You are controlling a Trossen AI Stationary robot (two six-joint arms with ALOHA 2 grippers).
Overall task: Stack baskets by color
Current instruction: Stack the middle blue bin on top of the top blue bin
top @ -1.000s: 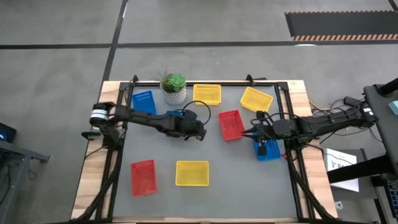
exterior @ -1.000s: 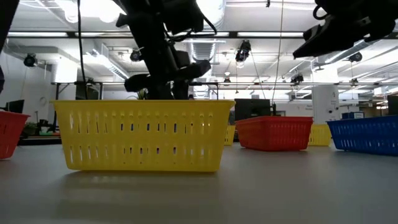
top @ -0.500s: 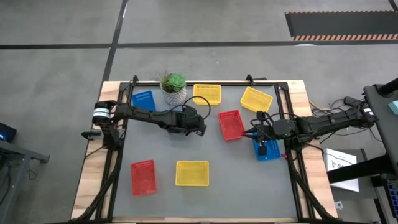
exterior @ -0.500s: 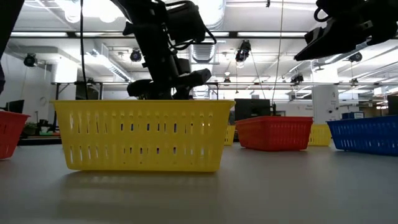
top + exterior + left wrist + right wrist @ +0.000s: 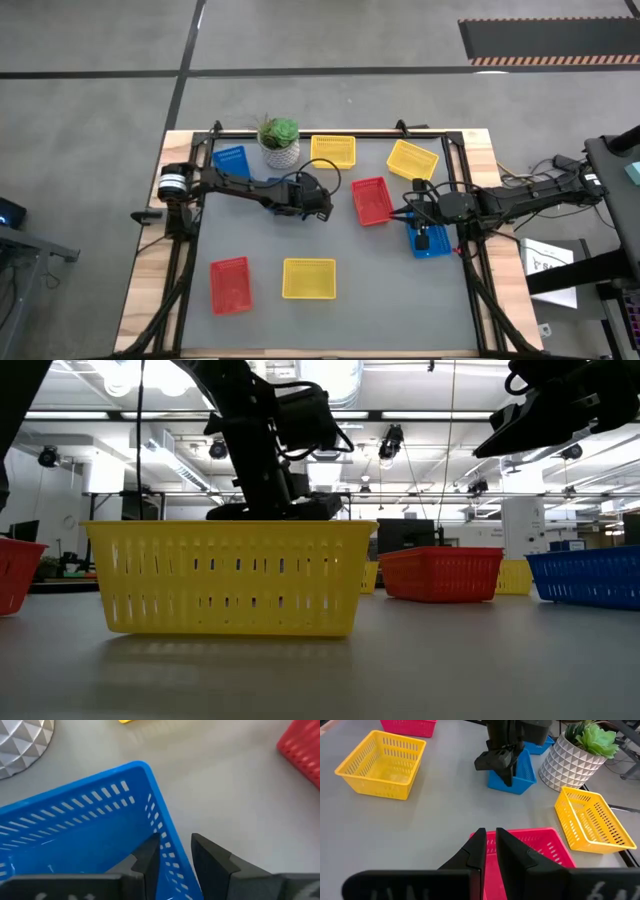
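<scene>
From above, your left gripper is lowering to a blue basket in front of the plant. At bench level, a yellow basket hides that blue basket. Your left wrist camera shows the fingers part open on either side of the blue wall. Your right wrist camera shows the right gripper idle, fingers closed on nothing, above a red basket.
</scene>
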